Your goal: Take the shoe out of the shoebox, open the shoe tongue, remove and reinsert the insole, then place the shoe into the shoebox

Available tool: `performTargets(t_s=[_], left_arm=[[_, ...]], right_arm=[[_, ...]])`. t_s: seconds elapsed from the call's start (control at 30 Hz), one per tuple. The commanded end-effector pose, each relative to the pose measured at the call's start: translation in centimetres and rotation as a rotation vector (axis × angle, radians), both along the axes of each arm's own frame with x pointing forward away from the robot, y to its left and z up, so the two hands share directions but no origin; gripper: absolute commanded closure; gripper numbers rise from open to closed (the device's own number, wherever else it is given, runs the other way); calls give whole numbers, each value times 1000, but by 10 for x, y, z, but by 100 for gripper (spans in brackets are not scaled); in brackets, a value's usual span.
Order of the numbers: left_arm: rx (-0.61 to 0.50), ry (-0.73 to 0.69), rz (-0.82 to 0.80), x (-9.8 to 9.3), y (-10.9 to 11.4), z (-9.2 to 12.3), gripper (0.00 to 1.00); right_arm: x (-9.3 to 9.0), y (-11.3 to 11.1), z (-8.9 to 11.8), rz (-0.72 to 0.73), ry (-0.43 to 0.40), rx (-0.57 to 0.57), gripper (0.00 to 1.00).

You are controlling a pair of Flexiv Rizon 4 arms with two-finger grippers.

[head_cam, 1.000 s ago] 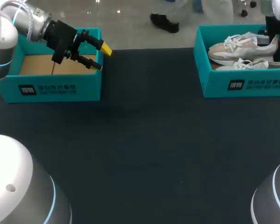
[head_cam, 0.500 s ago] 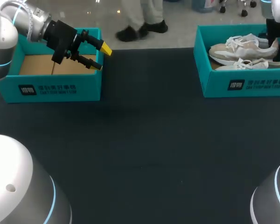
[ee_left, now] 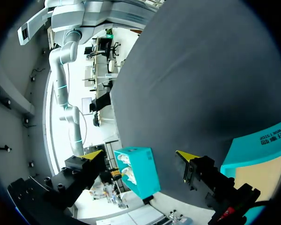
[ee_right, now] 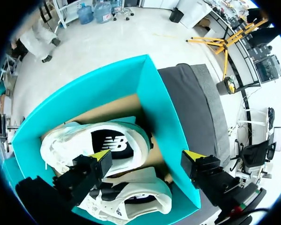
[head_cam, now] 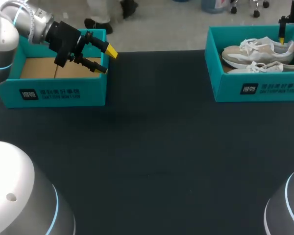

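Shoe (ee_right: pixel 107 145) lies inside the shoebox (ee_right: pixel 154 105), under the spread fingers of the right gripper (ee_right: pixel 146 157). Left gripper (ee_left: pixel 139 154), also spread, hangs well apart from that shoebox.

Your bench (head_cam: pixel 152 147): dark, matt, felt-like. Shoebox (head_cam: pixel 255 88): smooth teal card outside, raw brown cardboard inside. Shoe (head_cam: pixel 257 51): soft cream fabric, white cloth laces. Your left pincer (head_cam: pixel 107 60): matt black plastic, yellow tips. Left arm (head_cam: pixel 5 29): glossy grey shell.

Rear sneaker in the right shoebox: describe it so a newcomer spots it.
At the far right of the dark table stands a teal shoebox with two beige-and-white sneakers. The rear sneaker lies along the back wall; its twin lies nearer the printed front wall.
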State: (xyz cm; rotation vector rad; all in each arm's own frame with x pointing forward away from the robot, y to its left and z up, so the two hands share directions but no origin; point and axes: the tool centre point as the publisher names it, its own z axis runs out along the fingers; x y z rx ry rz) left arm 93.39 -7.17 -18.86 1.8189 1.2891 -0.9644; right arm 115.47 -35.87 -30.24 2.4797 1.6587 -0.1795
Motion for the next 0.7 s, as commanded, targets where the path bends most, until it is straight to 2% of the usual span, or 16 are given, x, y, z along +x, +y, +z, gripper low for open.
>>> performTargets(t_s=[0.03, 0.2, 0.3, 0.63, 0.7], left_arm=[[2, -1, -1, 0, 0, 0, 0], [2, -1, -1, 0, 0, 0, 0], [2, -1, -1, 0, 0, 0, 0], [2, -1, -1, 0, 0, 0, 0], [2, -1, -1, 0, 0, 0, 0]], right_arm=[[-42, 13, 27, 35, -98, 10, 0], [-60, 24, 44, 67, -114, 54, 0], [-72, 30, 51, 94, -139, 31, 0], [-112, 39, 70, 151, -152, 76, 0], [-112, 39, 70, 151, -152, 76, 0]])
